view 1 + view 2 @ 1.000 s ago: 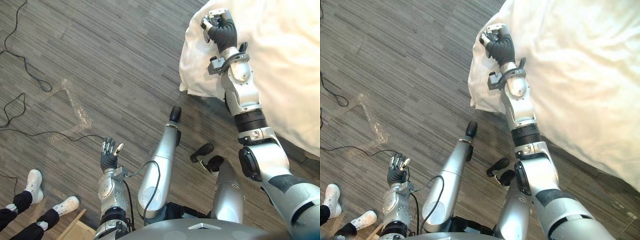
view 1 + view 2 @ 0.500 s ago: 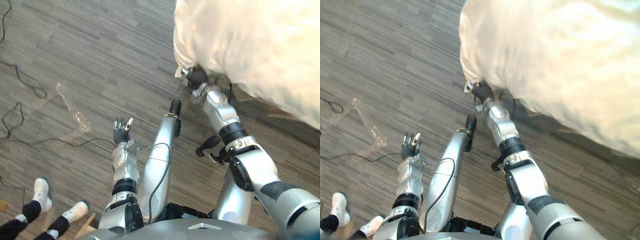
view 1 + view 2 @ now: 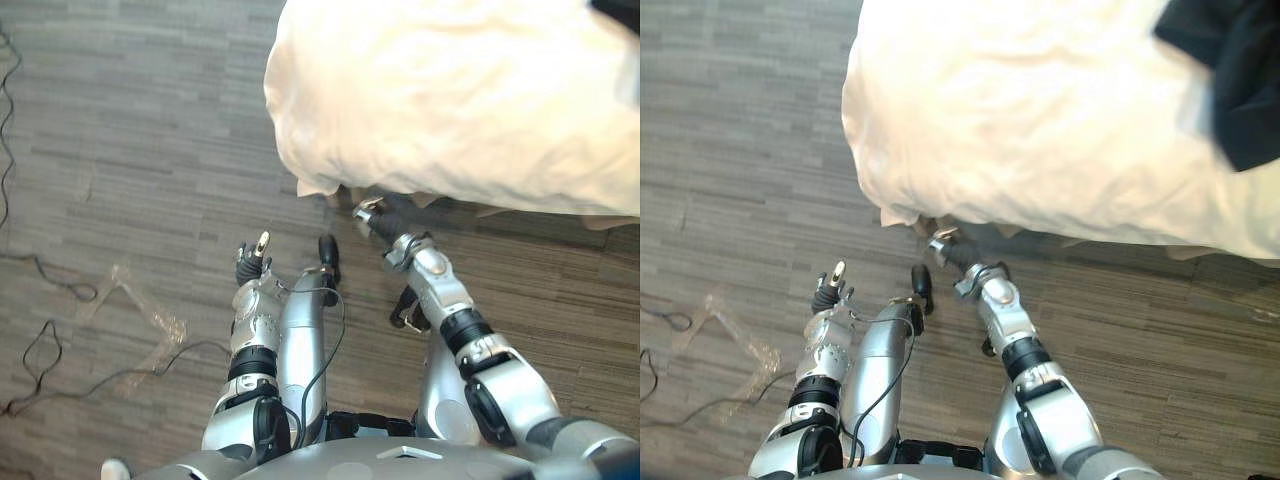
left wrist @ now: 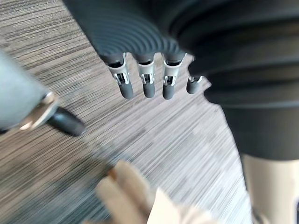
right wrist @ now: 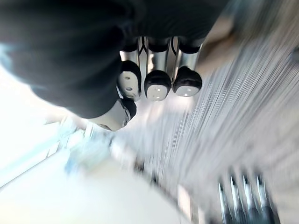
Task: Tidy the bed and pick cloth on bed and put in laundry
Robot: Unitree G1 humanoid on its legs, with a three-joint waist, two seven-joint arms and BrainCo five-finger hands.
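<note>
Left eye view: a white duvet [image 3: 450, 100] covers the bed, and its corner hangs over the near edge above the grey wooden floor [image 3: 120, 150]. The right hand [image 3: 378, 217] sits just below that edge, close under the hem. The left hand [image 3: 250, 268] is raised over the floor, well apart from the bed. A crumpled strip of clear plastic [image 3: 140, 308] lies on the floor further to the left.

Right eye view: the thing to collect is a dark cloth [image 3: 1230, 70]. It lies on top of the duvet, well in from the near edge and far along the bed to the robot's right, so neither hand is anywhere near it.

Left wrist view: the fingers [image 4: 145, 86] run out straight in a row and the thumb [image 4: 44, 109] stands apart, so the hand is spread and empty, with only floor beyond it.

Right wrist view: the fingers [image 5: 158, 86] are curled in with their dark tips turned back toward the camera. I see nothing between them, though this view is badly smeared.

The cloth looks soft, limp and light. It will most likely sag and trail when lifted and could snag the duvet beneath it. The safest hold is probably a bunched fold near its middle, pinched between thumb and fingers — not a loose edge.
</note>
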